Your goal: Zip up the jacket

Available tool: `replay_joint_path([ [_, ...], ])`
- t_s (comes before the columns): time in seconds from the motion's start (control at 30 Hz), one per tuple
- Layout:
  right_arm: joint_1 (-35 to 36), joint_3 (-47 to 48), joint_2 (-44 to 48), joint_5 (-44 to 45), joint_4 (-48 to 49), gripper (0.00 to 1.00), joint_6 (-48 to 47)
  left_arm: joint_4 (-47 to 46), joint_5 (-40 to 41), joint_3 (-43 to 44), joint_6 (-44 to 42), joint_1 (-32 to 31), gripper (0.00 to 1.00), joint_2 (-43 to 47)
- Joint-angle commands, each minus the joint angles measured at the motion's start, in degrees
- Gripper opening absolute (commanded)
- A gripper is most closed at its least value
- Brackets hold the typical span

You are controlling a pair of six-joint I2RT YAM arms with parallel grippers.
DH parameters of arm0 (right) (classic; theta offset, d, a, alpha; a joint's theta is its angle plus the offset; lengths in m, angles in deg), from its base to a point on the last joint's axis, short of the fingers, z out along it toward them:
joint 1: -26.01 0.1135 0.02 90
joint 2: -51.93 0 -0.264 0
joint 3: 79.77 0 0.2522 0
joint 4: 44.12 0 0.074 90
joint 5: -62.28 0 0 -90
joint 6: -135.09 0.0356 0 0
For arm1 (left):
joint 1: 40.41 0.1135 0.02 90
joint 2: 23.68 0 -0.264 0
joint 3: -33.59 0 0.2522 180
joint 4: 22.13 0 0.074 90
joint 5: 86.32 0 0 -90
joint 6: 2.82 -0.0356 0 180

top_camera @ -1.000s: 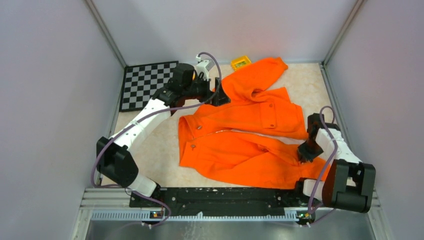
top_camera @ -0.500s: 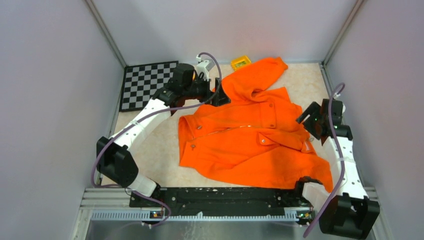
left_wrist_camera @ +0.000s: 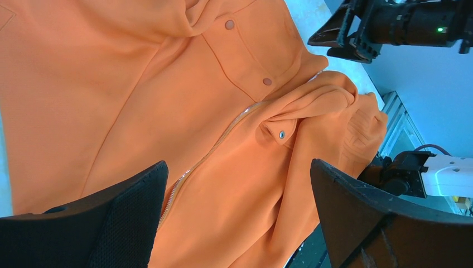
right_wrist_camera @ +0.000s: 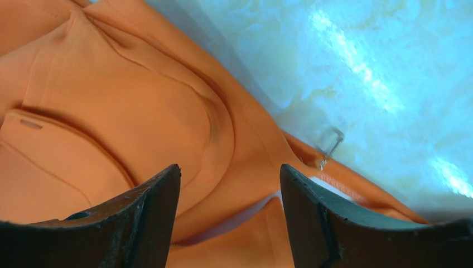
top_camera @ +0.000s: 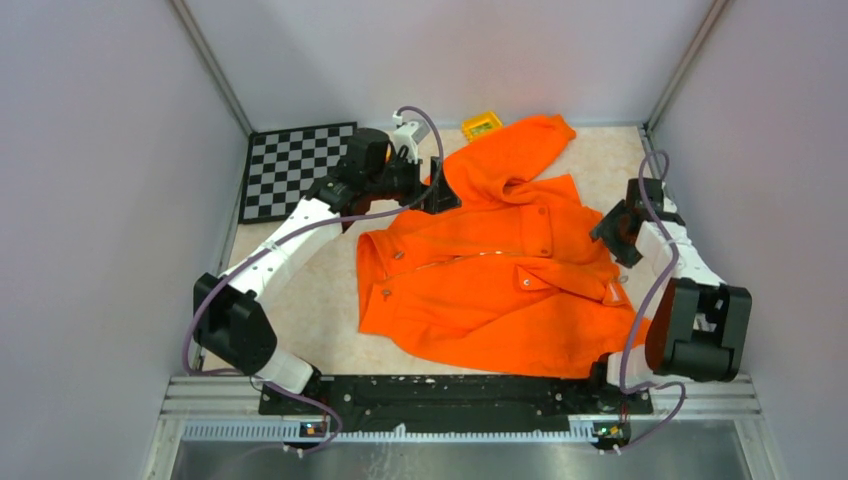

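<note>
The bright orange jacket (top_camera: pixel 490 290) lies spread over the middle of the table, its front panels lying together. A thin metallic zipper (top_camera: pixel 470 257) runs across it, and in the left wrist view the zipper (left_wrist_camera: pixel 215 148) runs diagonally between snaps. My left gripper (top_camera: pixel 437 195) hovers open over the jacket's collar end, and its fingers (left_wrist_camera: pixel 237 164) hold nothing. My right gripper (top_camera: pixel 612 237) is open at the jacket's right edge. Orange fabric (right_wrist_camera: pixel 128 106) and a small metal zipper pull (right_wrist_camera: pixel 330 148) lie under the right gripper (right_wrist_camera: pixel 230 167), which holds nothing.
A black-and-white checkerboard (top_camera: pixel 290 170) lies at the back left. A small yellow object (top_camera: pixel 481 126) sits by the back wall next to a sleeve. Walls close in the left, right and back sides. Bare beige table (top_camera: pixel 300 300) shows left of the jacket.
My right gripper let go of the jacket's lower front panel and opened, then swung from the front right to the jacket's right edge. The panel now lies flatter. The left arm has not moved.
</note>
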Motion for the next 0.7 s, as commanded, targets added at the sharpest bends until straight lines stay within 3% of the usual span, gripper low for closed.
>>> replay_joint_path([
  [0.0,-0.4,-0.2,-3.9,-2.3,8.5,0.67,0.3,-3.0,-0.3,-0.6,-0.7,-0.3,0.99,1.1],
  [0.1,-0.4,0.3,-8.7,-4.6,10.9,0.68,-1.4,-2.9,-0.3,-0.6,-0.7,-0.3,0.99,0.7],
  [0.17,-0.2,1.7,-11.9,-6.4,11.4,0.60,-2.5,-3.0,-0.5,-0.6,-0.6,-0.3,0.99,0.6],
  [0.27,0.1,2.8,-14.2,-10.0,12.7,0.43,-2.3,-3.0,0.0,-0.8,-0.5,-0.3,0.99,0.7],
  [0.33,0.3,5.0,-15.0,-10.6,11.4,0.20,-2.2,-2.9,0.7,-0.8,-0.5,-0.3,0.99,0.8],
  [0.4,0.9,7.5,-14.7,-9.1,9.9,0.05,-2.6,-3.0,0.8,-1.0,-0.5,-0.3,0.99,1.0],
  [0.47,1.3,9.3,-13.5,-8.3,9.3,0.00,-3.6,-3.1,0.7,-1.1,-0.5,-0.3,0.99,1.0],
  [0.67,1.3,10.6,-11.0,-11.9,14.5,0.00,-5.5,-4.4,1.0,-2.2,-0.5,-0.3,0.99,0.6],
])
